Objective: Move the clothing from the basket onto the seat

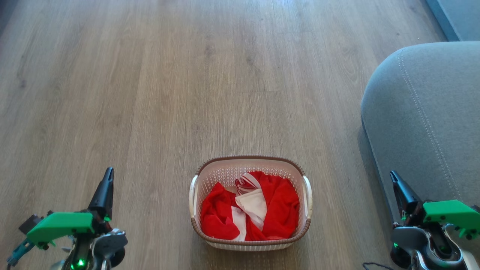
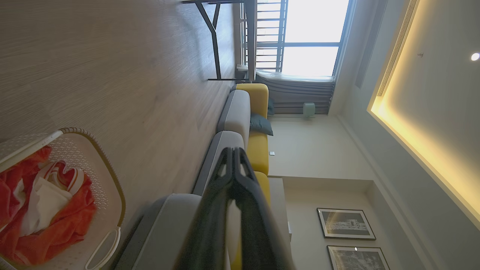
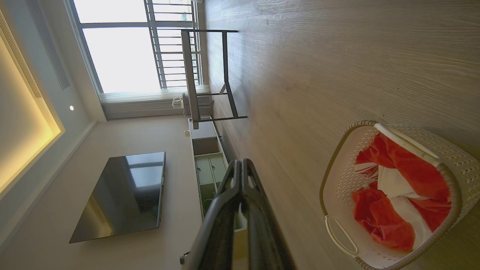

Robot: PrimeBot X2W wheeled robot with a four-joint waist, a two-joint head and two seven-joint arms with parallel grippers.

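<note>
Low and centre in the head view, on a pale wood-plank floor (image 1: 150,93): a cream-white perforated plastic laundry basket (image 1: 247,158), a rounded rectangle with a brown woven-look rim and two white side handles. Heaped inside it, below the rim: soft bright-red fabric clothing (image 1: 279,210) with white panels and a band of red-and-white striped trim, crumpled together, single garments not separable by eye. To the right, apart from the basket with floor between: a large grey fabric-upholstered seat (image 1: 423,112) with a rounded corner and lines of pale stitching.

At lower left, well apart from the basket, the left gripper (image 1: 109,171), two long dark fingers ahead of a green bracket, jaws pressed together to one point, gripping nothing. At lower right, seen against the seat's side, the right gripper (image 1: 392,174), jaws likewise pressed together and empty.

From the left wrist: closed fingers against the grey seat, a row of grey and yellow sofa cushions (image 2: 258,150) beyond, a bright window (image 2: 311,37) and two framed pictures (image 2: 345,224) on a pale wall; basket and clothing at that view's lower left.

From the right wrist: closed fingers before a dark flat television (image 3: 123,195), a low cabinet (image 3: 210,168) and a dark-framed table (image 3: 189,75) by the window; basket and clothing at lower right.
</note>
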